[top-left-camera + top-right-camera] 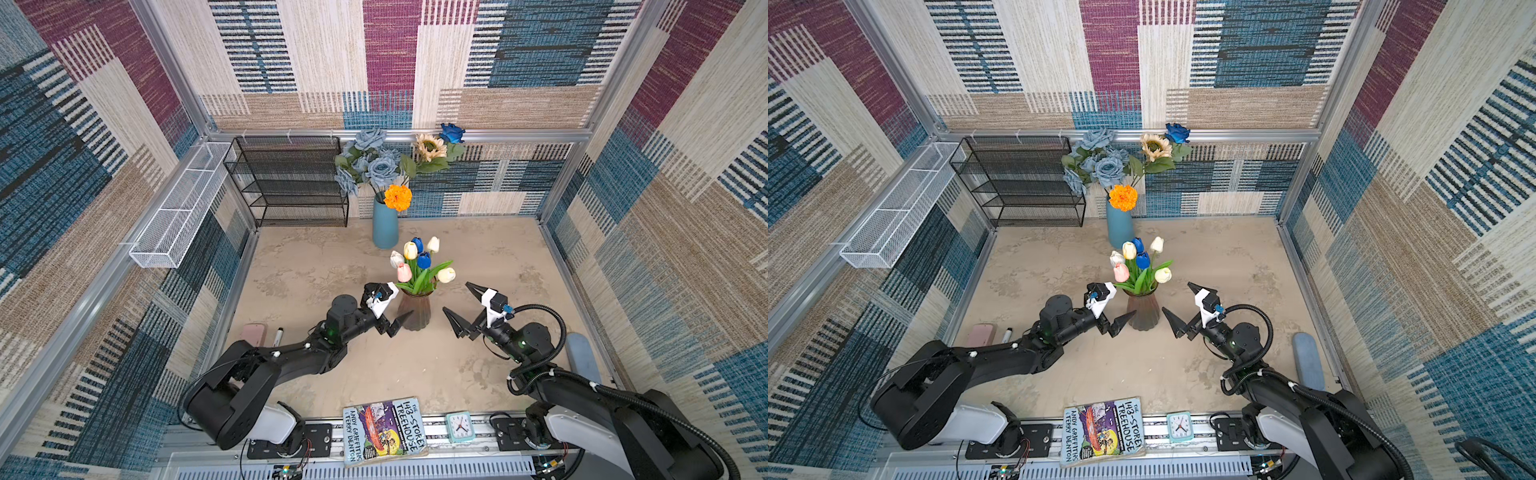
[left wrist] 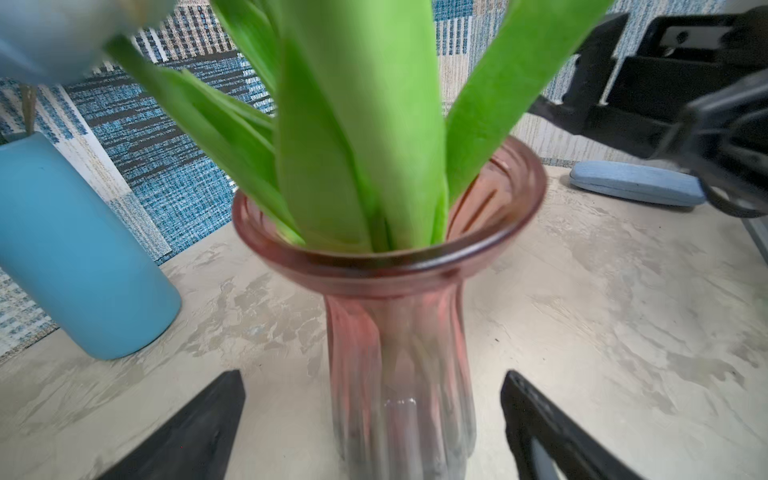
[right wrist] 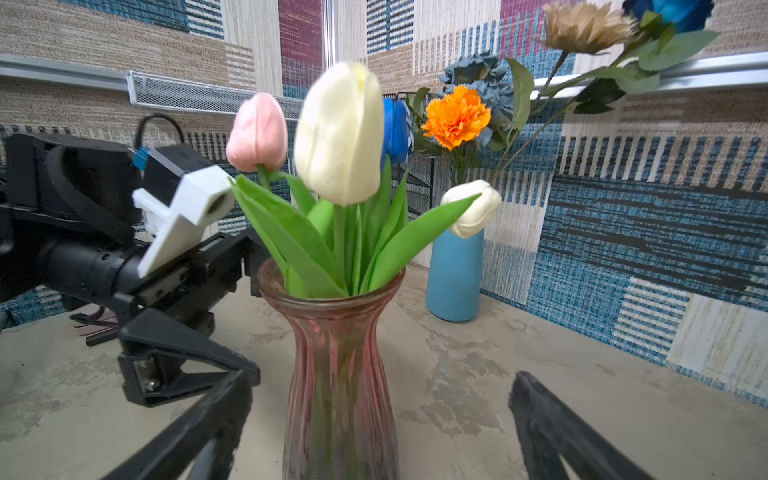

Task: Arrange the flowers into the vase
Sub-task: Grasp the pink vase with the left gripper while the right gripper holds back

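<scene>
As every stem appears already housed, nothing needs holding: roses (image 1: 376, 166), sunflower (image 1: 430, 146) and marigold (image 1: 397, 197) fill the blue vase (image 1: 385, 230) at the back; tulips (image 1: 419, 262) stand in the pink vase (image 1: 415, 313) in front; left gripper (image 1: 404, 301) and right gripper (image 1: 455, 296) flank it, fingers released, empty.

**A:** What crowds the pink vase (image 1: 414, 309)?

**B:** The left gripper (image 1: 402, 300), jaws spread, sits just beside it. The right gripper (image 1: 455, 296), also spread, stands near on the opposite side. The tulips (image 1: 419, 262) fan out over its mouth.

**A:** And behind it?

**B:** The blue vase (image 1: 385, 224) stands near, toward the back wall, with a strip of bare table (image 1: 498, 249) between them.

**A:** In front?

**B:** Bare table as far as the book (image 1: 384, 430) and the clock (image 1: 459, 427), both well apart from it.
</scene>
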You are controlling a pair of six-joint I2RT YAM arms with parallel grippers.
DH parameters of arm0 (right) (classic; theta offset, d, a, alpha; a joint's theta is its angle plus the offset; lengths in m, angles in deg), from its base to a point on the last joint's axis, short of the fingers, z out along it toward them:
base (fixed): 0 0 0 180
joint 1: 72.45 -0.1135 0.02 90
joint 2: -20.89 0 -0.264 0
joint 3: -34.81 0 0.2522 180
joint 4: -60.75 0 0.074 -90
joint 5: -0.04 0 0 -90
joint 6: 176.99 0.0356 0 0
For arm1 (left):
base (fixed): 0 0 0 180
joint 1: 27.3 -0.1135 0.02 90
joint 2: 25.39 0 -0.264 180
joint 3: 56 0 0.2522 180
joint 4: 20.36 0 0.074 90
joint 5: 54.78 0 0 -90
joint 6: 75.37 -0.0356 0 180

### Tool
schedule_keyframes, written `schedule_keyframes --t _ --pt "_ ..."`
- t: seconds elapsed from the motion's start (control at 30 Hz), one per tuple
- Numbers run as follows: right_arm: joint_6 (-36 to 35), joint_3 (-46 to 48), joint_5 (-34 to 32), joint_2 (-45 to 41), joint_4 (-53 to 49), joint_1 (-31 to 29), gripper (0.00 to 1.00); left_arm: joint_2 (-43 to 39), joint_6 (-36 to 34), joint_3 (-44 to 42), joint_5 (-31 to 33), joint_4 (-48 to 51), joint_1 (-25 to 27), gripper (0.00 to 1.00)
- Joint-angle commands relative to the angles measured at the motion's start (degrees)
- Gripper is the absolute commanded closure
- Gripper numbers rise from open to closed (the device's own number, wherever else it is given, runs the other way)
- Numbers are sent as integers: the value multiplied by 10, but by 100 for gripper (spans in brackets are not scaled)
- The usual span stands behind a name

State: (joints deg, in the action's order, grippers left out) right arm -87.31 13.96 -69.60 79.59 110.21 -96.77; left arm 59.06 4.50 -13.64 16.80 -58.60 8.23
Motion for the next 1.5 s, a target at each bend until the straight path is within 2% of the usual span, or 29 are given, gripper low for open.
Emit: schedule_keyframes --t 0.0,0.23,0.5,0.7,0.83,0.9,0.97,1.03,1.13,1.2,1.23,1.37,1.47 --pt "-3 13 -15 -38 6 0 0 36 37 27 -10 -61 0 1" --pt "0 41 -46 -122 -20 0 0 116 49 94 -27 -80 9 1" --pt "3 55 -72 -159 -20 0 0 176 53 133 -20 -115 17 2" --pt "10 54 -74 -161 -20 0 0 195 54 148 -35 -127 19 15" --pt "13 54 -82 -161 -21 0 0 204 56 152 -34 -141 19 20" --pt "15 54 -85 -162 -21 0 0 208 59 159 -39 -138 19 28" --pt "16 55 -87 -162 -23 0 0 213 61 166 -45 -137 19 31" --pt "17 55 -91 -163 -23 0 0 218 63 174 -51 -137 19 42" --pt "19 56 -98 -171 -28 0 0 226 63 192 -58 -132 20 48" --pt "21 60 -110 -181 -27 0 0 235 57 213 -63 -122 20 57" --pt "22 63 -117 -185 -27 0 0 240 57 227 -68 -116 20 59" --pt "23 70 -138 -204 -30 0 0 285 53 320 -86 -70 20 63" --pt "25 74 -146 -216 -31 0 0 337 46 408 -91 -51 20 63"
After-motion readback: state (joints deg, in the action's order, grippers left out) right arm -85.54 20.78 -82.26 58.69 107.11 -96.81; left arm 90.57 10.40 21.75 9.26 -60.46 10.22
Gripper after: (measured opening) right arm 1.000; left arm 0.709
